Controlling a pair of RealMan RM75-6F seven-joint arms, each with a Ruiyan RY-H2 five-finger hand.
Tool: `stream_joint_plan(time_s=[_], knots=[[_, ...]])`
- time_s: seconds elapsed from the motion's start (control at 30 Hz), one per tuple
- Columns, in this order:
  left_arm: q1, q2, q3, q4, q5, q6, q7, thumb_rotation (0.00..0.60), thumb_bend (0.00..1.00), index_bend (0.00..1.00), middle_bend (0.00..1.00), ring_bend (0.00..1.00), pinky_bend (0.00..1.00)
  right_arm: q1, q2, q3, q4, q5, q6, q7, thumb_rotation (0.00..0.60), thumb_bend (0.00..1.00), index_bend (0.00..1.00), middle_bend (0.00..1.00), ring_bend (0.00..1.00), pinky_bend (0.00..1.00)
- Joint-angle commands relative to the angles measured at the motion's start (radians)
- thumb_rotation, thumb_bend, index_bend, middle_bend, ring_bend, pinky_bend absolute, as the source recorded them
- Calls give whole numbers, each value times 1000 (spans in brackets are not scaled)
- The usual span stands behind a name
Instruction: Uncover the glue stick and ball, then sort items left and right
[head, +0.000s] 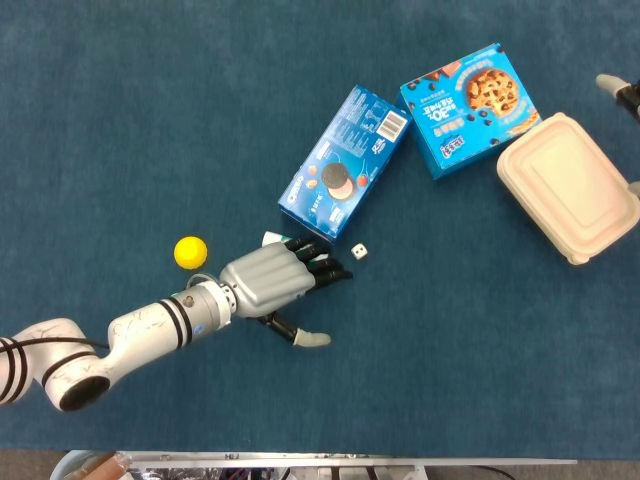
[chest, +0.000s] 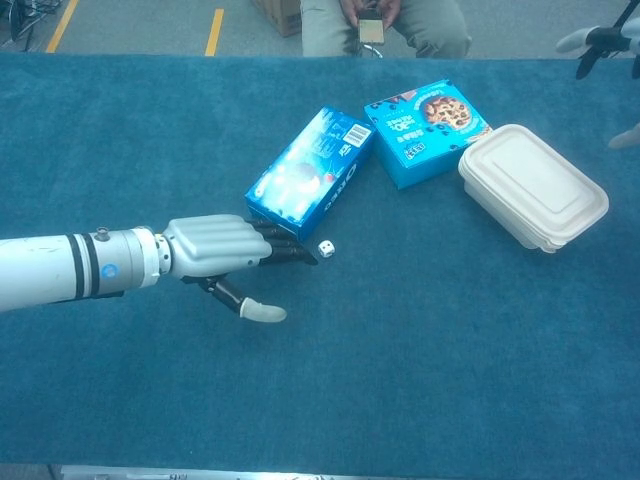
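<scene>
While the left hand (head: 270, 282) is lying flat over the glue stick (head: 272, 239), fingers extended and thumb splayed, gripping nothing that shows, sorting is looking barely begun. Only the stick's white end is peeking out beside the Oreo box (head: 345, 163). Uncovering seems done: the yellow ball (head: 190, 251) is sitting exposed on the bench (head: 150, 120). The right hand (chest: 598, 40) is hovering open at the far edge.
</scene>
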Motion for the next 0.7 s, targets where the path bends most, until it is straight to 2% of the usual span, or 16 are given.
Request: stream_joint_plan(time_s=[0.03, 0.4, 0.7], knots=[[0, -3, -2, 4, -12, -3, 2, 51, 168, 201, 92, 0, 0, -1, 0, 0, -1, 0, 1, -2, 600, 13, 87, 268, 146, 327], [6, -6, 3, 37, -44, 0, 27, 49, 168, 201, 92, 0, 0, -4, 5, 4, -8, 5, 1, -7, 600, 13, 87, 268, 146, 326], [24, 45, 27, 47, -77, 1, 58, 50, 168, 201, 92, 0, 0, 1, 0, 8, -14, 12, 1, -19, 600, 13, 87, 268, 146, 326]])
